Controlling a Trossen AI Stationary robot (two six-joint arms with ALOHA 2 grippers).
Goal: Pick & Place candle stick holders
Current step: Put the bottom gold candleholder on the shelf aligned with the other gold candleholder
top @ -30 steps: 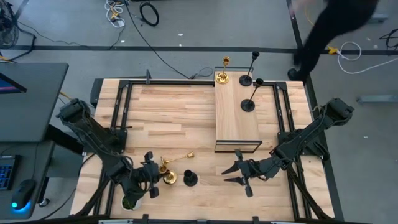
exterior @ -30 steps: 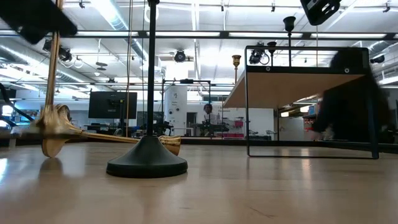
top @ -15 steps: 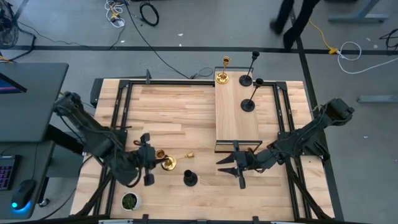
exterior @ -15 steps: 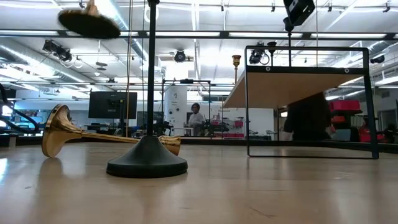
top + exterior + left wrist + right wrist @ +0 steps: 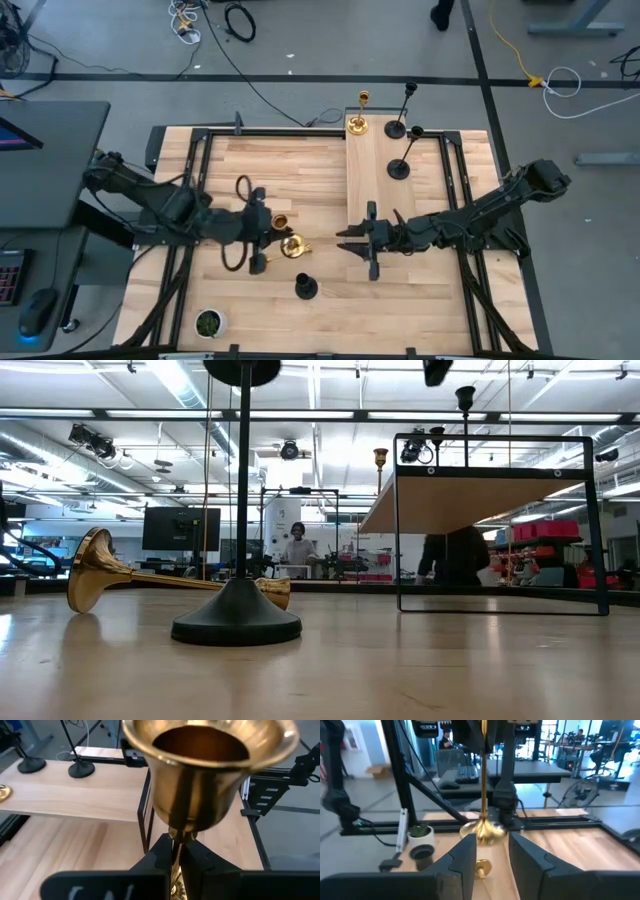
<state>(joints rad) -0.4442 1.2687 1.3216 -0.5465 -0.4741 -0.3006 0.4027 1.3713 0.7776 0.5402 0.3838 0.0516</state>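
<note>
My left gripper point(image 5: 175, 851) is shut on a gold candle stick holder point(image 5: 210, 775), lifted high over the table's middle point(image 5: 283, 232). Its stem point(image 5: 483, 775) stands upright and its round base point(image 5: 482, 832) hangs in the air. My right gripper point(image 5: 350, 244) is open and holds nothing. It points level at that base from the table's right point(image 5: 490, 865). A second gold holder point(image 5: 95, 570) lies on its side on the table. A black holder point(image 5: 237, 622) stands on its base near the front. Three more holders stand on the raised shelf point(image 5: 380, 200). My left gripper pinches the gold holder's thin stem just below its cup point(image 5: 175, 833) between its two fingers. The fingers come from the table's left, slanting a little downward, and lie across the stem. The holder stands upright in the hold, base downward, clear of the table.
On the shelf's far end stand a gold holder point(image 5: 357, 124) and two black ones point(image 5: 397, 128) point(image 5: 399, 168). A small green plant pot point(image 5: 208, 322) sits at the near left corner. Black frame rails point(image 5: 200, 180) run along the table's sides. People stand in the room beyond.
My left gripper has risen and gone toward the far edge and the right, carrying the gold holder from table height to well above it. My right gripper has moved toward the table's left, closing on the held holder. The lying gold holder and the black one have stayed put.
</note>
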